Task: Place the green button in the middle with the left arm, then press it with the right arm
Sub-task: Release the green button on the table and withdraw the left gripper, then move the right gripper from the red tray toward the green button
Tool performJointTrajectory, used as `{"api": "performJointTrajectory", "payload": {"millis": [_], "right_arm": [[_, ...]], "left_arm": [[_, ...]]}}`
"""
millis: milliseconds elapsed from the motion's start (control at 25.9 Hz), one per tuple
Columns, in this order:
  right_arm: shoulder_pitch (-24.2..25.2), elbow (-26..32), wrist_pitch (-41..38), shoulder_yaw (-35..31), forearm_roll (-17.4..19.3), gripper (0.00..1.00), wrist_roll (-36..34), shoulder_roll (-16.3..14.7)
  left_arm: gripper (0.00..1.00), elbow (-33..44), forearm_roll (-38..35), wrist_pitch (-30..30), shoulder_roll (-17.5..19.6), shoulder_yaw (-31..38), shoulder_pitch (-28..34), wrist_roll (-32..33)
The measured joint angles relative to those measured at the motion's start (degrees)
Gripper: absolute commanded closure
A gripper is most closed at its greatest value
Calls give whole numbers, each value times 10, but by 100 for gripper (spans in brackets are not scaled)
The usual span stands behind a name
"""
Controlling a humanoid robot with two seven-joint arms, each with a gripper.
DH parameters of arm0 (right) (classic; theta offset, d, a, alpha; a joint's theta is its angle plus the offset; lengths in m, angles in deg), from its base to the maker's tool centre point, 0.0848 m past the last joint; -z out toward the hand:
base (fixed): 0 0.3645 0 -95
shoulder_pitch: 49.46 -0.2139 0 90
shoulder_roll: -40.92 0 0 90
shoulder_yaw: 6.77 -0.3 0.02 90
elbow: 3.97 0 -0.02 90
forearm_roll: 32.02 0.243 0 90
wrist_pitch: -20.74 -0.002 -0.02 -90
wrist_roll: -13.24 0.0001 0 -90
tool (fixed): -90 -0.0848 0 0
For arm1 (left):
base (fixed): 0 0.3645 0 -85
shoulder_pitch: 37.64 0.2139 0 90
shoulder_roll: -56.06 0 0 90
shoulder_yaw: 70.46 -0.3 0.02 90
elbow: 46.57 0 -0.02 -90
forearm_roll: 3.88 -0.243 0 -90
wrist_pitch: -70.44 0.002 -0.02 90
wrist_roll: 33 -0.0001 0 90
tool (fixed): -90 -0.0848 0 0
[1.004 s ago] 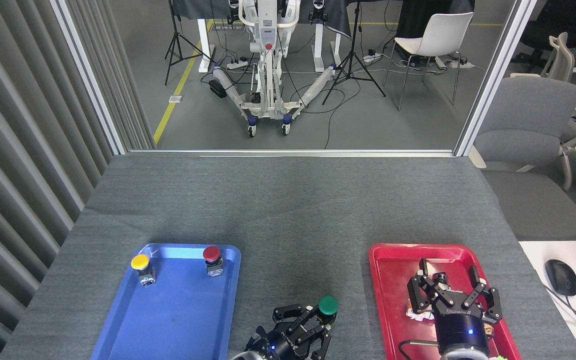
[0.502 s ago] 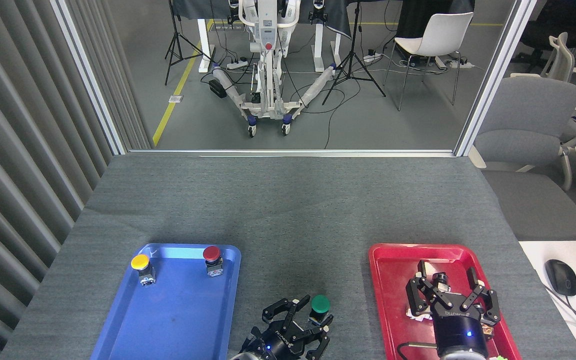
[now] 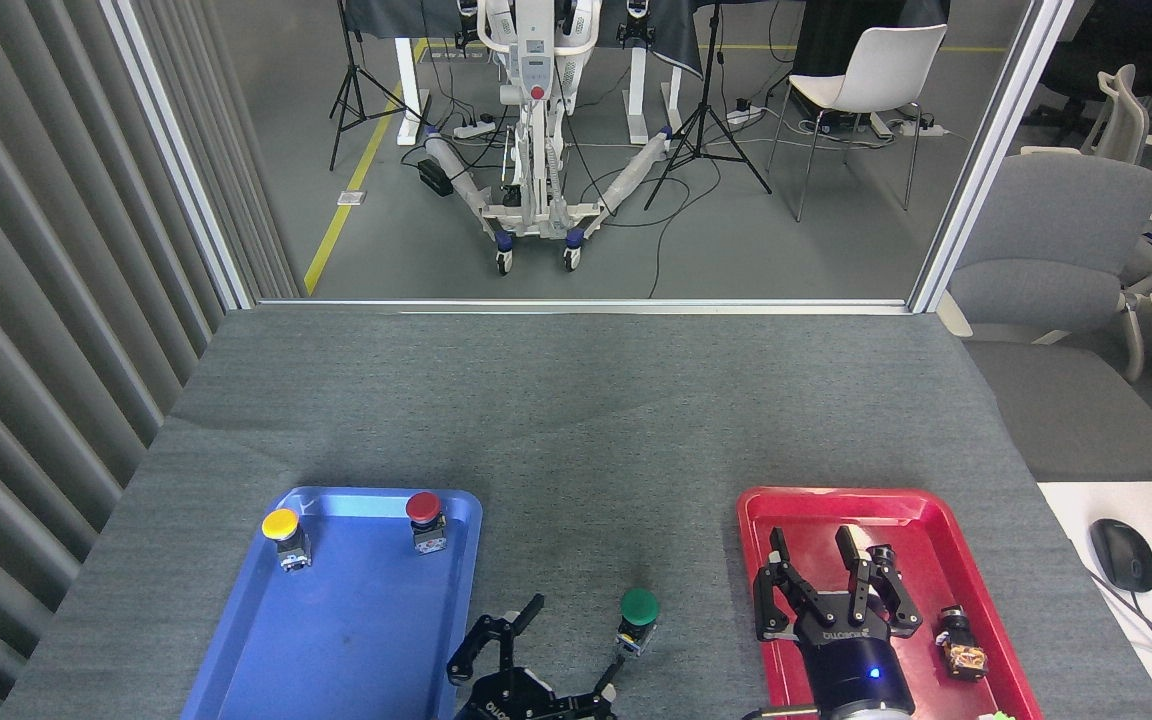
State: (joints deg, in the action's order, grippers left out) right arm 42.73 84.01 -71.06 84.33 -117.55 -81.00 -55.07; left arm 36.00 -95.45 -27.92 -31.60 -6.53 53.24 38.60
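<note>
At the near edge, the left claw [image 3: 554, 655] sits low in the head view with its fingers spread wide, one finger [image 3: 498, 632] angled up to the left and the other reaching toward the green button [image 3: 638, 618], its tip just beside the button's base; whether it touches cannot be told. The green button stands upright on the middle [image 3: 608, 520], the bare grey cloth between the two trays, and nothing grips it. To the right, the right claw [image 3: 829, 588] hovers over the red tray [image 3: 796, 500], its fingers parted and pinching nothing, a blue light glowing on its wrist. Just right of it, a small dark button [image 3: 962, 648] lies in the red tray. To the left, the blue tray [image 3: 336, 640] holds the yellow button [image 3: 285, 535] at its far left corner and the red button [image 3: 425, 518] near its far right corner, both upright and well apart from each other. Beyond the trays the tabletop [image 3: 576, 390] runs bare to its far edge. Past that, on the floor, stand a white wheeled frame [image 3: 534, 130], a tripod [image 3: 704, 120] and a white chair [image 3: 871, 80].
</note>
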Motion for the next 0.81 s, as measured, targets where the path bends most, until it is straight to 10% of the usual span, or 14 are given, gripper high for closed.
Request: {"api": "performJointTrajectory", "payload": {"millis": [425,811], "right_arm": [[4,-3,-13,109,-15,91,30,10],[-5,-47,-21,152,-67,99,66,51]], "left_arm": [[1,94,66,30,35,259,105,4],[1,89,114,16,45,326,106,4]]}}
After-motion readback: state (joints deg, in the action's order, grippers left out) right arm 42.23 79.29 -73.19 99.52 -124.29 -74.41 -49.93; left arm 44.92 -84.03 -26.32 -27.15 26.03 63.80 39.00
